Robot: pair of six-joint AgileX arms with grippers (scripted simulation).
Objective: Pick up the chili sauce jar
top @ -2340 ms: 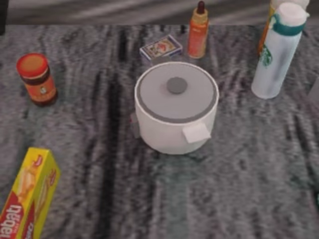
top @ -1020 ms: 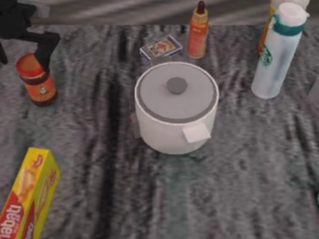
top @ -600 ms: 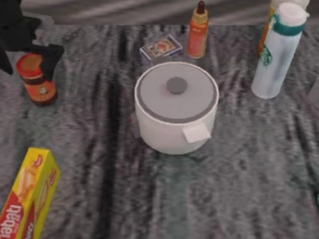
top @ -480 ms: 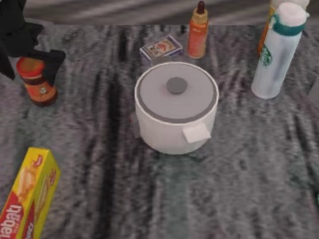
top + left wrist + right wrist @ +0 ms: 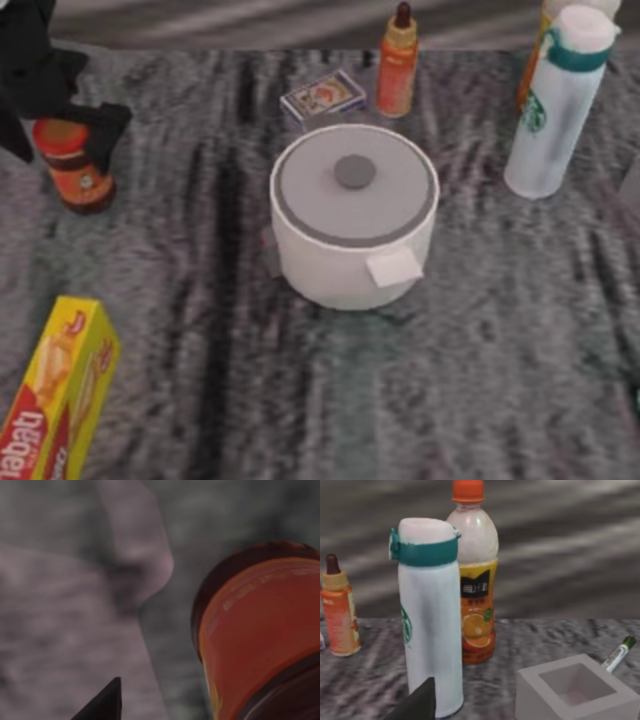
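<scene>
The chili sauce jar (image 5: 78, 170), short with a red-orange lid and an orange-red label, stands upright at the table's far left. My left gripper (image 5: 62, 128) is open above it. One black finger is on each side of the lid, and the arm hides part of the lid. In the left wrist view the jar (image 5: 260, 630) fills one side, very close, with a dark fingertip (image 5: 106, 702) well apart from it. My right gripper is out of the top view. In the right wrist view only one fingertip (image 5: 419, 702) shows, holding nothing.
A white lidded pot (image 5: 353, 215) sits mid-table, with a small card box (image 5: 322, 97) and an orange squeeze bottle (image 5: 397, 65) behind it. A white flask (image 5: 555, 100) stands at the back right and a yellow box (image 5: 55, 400) at the front left. Beside the flask are a juice bottle (image 5: 472, 580) and a grey holder (image 5: 575, 690).
My left gripper came in from the back left corner and lowered over the jar until its fingers straddled the lid. The jar has not moved.
</scene>
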